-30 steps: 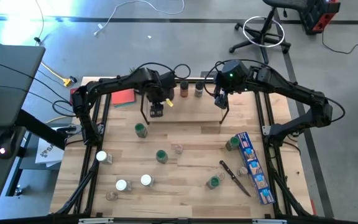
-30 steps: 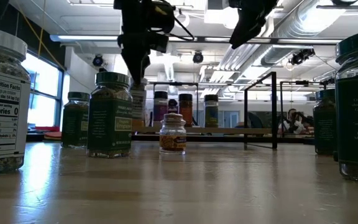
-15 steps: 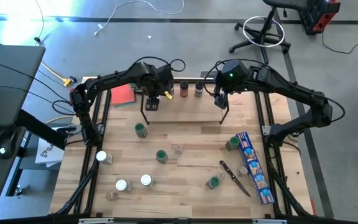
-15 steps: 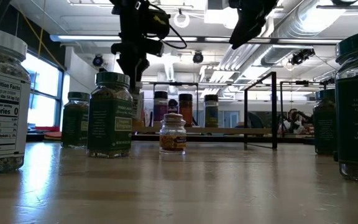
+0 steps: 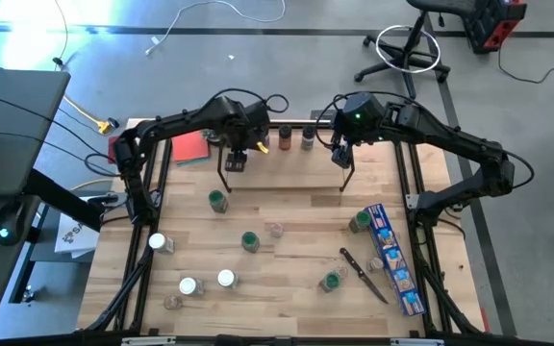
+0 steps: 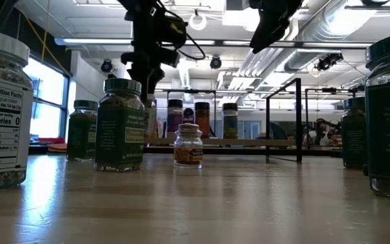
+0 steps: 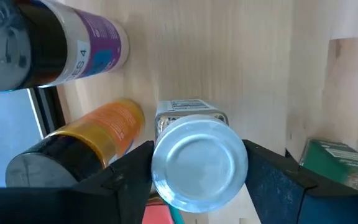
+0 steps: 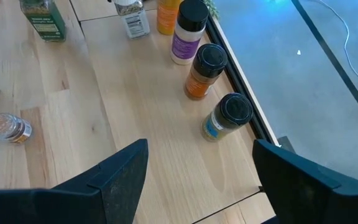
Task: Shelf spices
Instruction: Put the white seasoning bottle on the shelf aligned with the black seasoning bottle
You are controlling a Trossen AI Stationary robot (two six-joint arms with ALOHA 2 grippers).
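My left gripper hangs over the left end of the black-rod shelf, shut on a clear spice jar with a silvery cap. In the left wrist view, black-capped jars with an orange label and a purple label stand beside it. My right gripper waits open and empty over the shelf's right end. Near it, the purple, orange and blue-labelled jars stand in a row along the far edge. Several loose jars stand on the table, among them a green-capped one and a white-capped one. My left gripper pinches the jar by its cap rim, one finger on each side. The fingers come from above, pointing down. The jar sits upright below them. Whether its base rests on the wood, I cannot tell.
A long blue box and a black-handled utensil lie at the table's right side. A red flat thing lies at the far left. A small clear jar stands upright mid-table. The black frame edges the table.
My left gripper has carried the jar toward the table's far edge and a little to the left, closer to the row of black-capped jars. It has stayed shut on the jar.
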